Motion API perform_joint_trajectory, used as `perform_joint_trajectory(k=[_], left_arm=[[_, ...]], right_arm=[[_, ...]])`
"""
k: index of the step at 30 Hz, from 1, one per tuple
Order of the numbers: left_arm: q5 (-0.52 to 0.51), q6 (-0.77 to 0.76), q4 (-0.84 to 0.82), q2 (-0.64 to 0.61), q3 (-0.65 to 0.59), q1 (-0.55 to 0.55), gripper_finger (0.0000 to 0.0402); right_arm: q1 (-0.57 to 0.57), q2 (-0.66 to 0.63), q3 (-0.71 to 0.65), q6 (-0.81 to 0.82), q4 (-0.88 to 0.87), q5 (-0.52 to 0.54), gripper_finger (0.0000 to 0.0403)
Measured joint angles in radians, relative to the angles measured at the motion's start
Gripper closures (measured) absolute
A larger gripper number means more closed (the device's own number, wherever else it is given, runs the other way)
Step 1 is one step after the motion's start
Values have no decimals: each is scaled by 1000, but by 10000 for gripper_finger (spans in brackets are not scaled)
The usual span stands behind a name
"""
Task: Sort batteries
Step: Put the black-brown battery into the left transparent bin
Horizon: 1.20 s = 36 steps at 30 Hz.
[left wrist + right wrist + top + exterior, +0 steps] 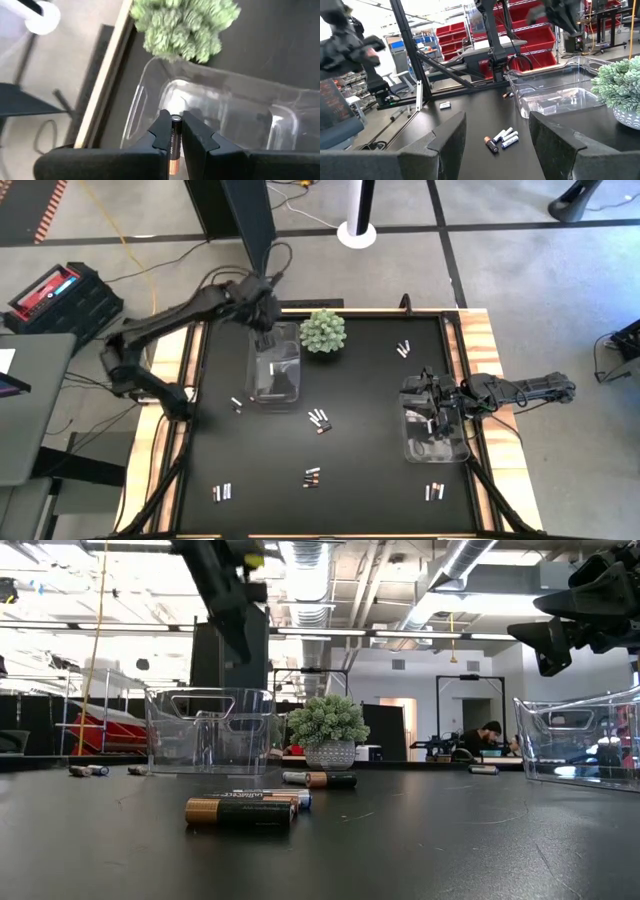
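My left gripper point(175, 118) is shut on a dark battery point(174, 141) with a copper end. It hangs above the far end of the left clear bin point(275, 370), next to the green spiky plant point(323, 330). More batteries lie loose on the black table: a group at mid-table point(319, 420), one near the front point(312, 476), a group at the front left point(222, 493), another at the front right point(433, 492) and some at the far right point(404, 348). My right gripper point(497, 120) waits open above the right clear bin point(435, 430). My left gripper pinches the battery between its two fingers, which lie along its length. The dark end point(175, 120) sits at the fingertips and the copper end point(173, 165) farther back. The fingers slant down from above. The battery is lifted clear, over the bin.
The plant in its pot point(328, 730) stands right beside the left bin's far end. A small battery point(237, 403) lies just left of that bin. A raised wooden rim point(478, 340) frames the table. In the low view, a few batteries point(245, 810) lie close to the camera.
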Motion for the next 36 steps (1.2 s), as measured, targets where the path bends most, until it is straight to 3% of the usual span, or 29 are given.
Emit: perform_joint_trajectory(k=[4,14,22,28,36], left_arm=[[64,69,-12,124,0,44,381],[127,28,-22,303,-16,20,381],[123,-16,42,329,-122,-9,381],[113,-29,86,330,-134,-25,379],[112,-104,90,330,-134,-31,343]], right_arm=[[0,0,0,0,0,0,168],[0,0,0,0,0,0,168],[0,0,0,0,0,0,168],[0,0,0,0,0,0,168],[0,0,0,0,0,0,168]])
